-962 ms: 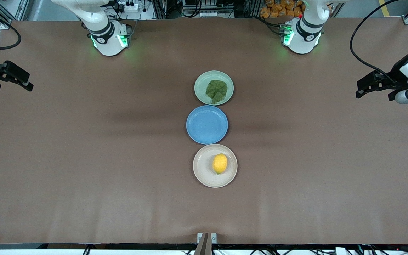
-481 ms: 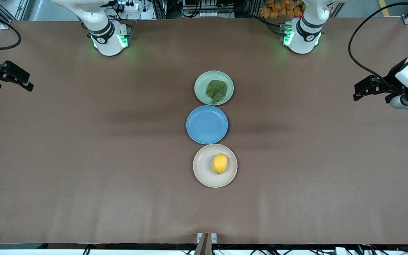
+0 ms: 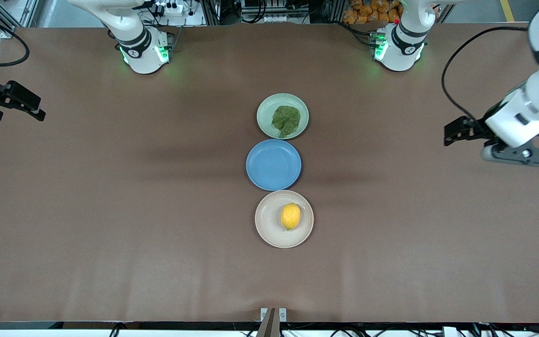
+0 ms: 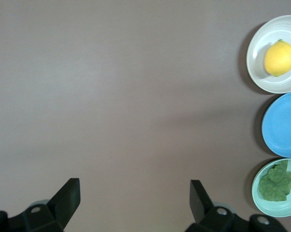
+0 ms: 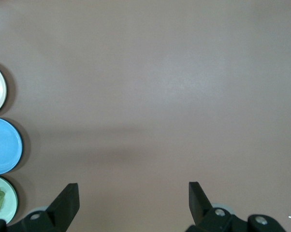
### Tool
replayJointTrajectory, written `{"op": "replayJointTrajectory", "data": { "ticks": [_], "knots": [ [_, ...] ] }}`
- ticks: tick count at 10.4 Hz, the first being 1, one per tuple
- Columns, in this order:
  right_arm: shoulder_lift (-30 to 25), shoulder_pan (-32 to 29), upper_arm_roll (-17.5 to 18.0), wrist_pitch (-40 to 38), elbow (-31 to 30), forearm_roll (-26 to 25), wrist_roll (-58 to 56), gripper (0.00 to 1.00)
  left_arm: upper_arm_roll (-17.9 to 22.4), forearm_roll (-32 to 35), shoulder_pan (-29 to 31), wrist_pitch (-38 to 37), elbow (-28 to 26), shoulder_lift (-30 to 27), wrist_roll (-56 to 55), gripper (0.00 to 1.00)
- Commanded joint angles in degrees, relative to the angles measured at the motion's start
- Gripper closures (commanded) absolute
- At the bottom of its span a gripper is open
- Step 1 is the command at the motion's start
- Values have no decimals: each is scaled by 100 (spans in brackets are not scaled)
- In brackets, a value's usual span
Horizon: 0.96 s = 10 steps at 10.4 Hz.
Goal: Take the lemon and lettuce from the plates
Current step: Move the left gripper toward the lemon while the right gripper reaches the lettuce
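Three plates are sitting in a line down the middle of the counter [image 3: 110, 210], running from the edge where the robots' bases stand toward the front camera's edge. The pale green plate [image 3: 265, 105] is lying closest to the bases and is carrying the lettuce [image 3: 286, 119], a flat crinkled leaf. The blue plate [image 3: 273, 164] is sitting bare in between. The beige plate [image 3: 267, 229] is lying nearest the camera's edge, with the lemon [image 3: 290, 216] resting on it, slightly off centre. Neither item is being touched yet, so I judge the picking as not begun.

The left gripper [image 3: 454, 132] is hanging over bare counter near the left arm's edge, well apart from the plates, with its fingers [image 4: 68, 199] spread wide and holding nothing. The right gripper [image 3: 26, 106] is waiting over the right arm's edge, its fingers [image 5: 65, 202] also spread and empty.

Trouble from here seems likeliest at the lemon (round, smooth, free to roll). If the fingers are closing off its middle, it could be squeezed sideways and skitter off the shallow plate. The lettuce is lying so flat that fingers coming down too shallow could be closing on air, and too deep could be pressing the plate rim and tipping it. With the plates nearly touching, a nudge to one could be shoving the blue one as well.
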Motion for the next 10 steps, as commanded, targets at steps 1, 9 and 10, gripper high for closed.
{"op": "replayJointTrajectory", "data": {
  "ticks": [1,9,10],
  "knots": [
    [57,153,0,-38,68,10,242,0,2,-29,-415,385,54,421,-124,0],
    [188,1619,9,305,-494,-121,2113,0,-42,-47,-1444,2177,116,1766,-1039,0],
    [241,1874,9,305,-530,-235,2385,0,-42,-47,-1514,2363,116,1872,-1039,0]
  ]
}}
